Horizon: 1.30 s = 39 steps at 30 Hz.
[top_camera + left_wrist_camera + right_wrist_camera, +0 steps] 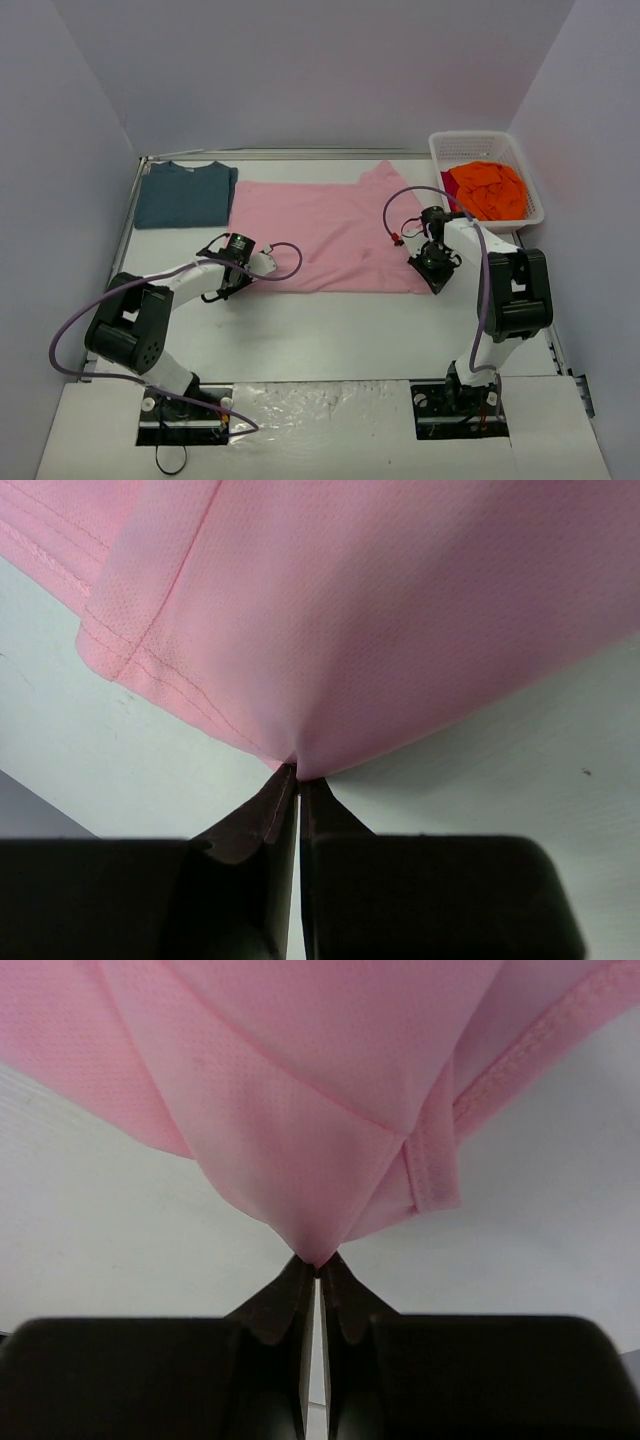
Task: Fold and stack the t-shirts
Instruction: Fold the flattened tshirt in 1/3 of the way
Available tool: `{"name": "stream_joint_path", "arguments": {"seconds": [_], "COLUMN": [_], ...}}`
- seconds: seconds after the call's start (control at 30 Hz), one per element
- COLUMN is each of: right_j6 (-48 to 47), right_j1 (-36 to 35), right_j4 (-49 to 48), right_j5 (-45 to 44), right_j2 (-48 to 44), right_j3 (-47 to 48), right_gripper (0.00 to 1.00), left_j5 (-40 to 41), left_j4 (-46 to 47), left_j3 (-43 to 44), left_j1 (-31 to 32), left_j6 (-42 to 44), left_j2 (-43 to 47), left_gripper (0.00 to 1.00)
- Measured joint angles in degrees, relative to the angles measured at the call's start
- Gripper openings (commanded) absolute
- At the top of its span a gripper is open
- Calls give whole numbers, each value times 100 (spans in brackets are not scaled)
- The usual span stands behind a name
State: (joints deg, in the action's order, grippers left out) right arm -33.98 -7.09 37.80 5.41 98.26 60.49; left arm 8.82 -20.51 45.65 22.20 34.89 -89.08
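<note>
The light pink t-shirt lies spread across the middle of the table. My left gripper is shut on its near left corner, and the left wrist view shows the pink fabric pinched at the fingertips. My right gripper is shut on its near right corner, with pink cloth bunched at the fingertips. The dark teal-blue t-shirt lies folded at the back left. The orange t-shirt lies crumpled in the basket.
A white mesh basket stands at the back right, with a dark red item beside the orange shirt inside. White walls close in the left, back and right sides. The arm bases sit at the near edge.
</note>
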Motion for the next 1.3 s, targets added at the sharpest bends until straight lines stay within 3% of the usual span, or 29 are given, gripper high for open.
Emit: {"name": "stream_joint_path", "arguments": {"seconds": [0.3,0.67,1.3], "right_j6": [-96,-166,-278], "right_j1": [236,278,293], "right_j4": [-33,76,487], "right_j5": [-9,-2,146], "right_j2": [-63,-118,-848], "right_j3": [-24,70,92], "right_gripper": [0,0,0], "left_j5": [-116,-177,-479], "left_j4": [-136,-638,-1565], "left_j3": [0,0,20], "left_j1": [-28,-155,-164], "left_j6": [4,92,280], "left_j2": [146,953,1335], "left_gripper": [2,2,2]}}
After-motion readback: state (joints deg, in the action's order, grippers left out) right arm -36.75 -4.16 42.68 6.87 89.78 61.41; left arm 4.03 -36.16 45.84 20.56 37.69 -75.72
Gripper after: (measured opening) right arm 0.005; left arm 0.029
